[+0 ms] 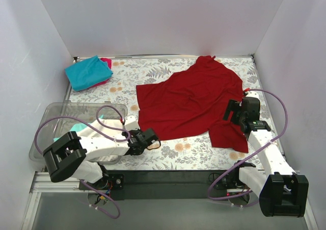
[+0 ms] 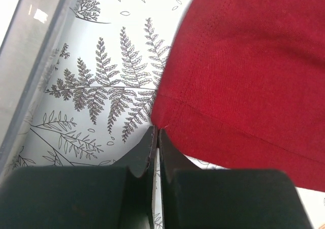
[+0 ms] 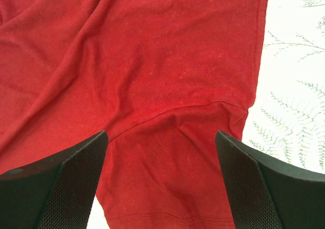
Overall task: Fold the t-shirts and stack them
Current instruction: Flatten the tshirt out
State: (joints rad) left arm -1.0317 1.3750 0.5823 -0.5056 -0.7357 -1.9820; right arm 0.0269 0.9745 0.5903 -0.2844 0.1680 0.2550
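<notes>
Lying rumpled on the worktop (image 1: 153,72), the dark red shirt (image 1: 188,102) has left jaws pressed together on its near-left hem corner and right jaws spread above its sleeve seam; recommend pinching both layers before folding.

Under teal shirt (image 1: 87,72), pink shirt (image 1: 107,62) mostly hidden; bin (image 1: 48,112) contents blocked by left arm (image 1: 102,146); red shirt (image 3: 152,61) cropped in both wrist views.

Matt red cloth shirt (image 1: 191,100)
</notes>
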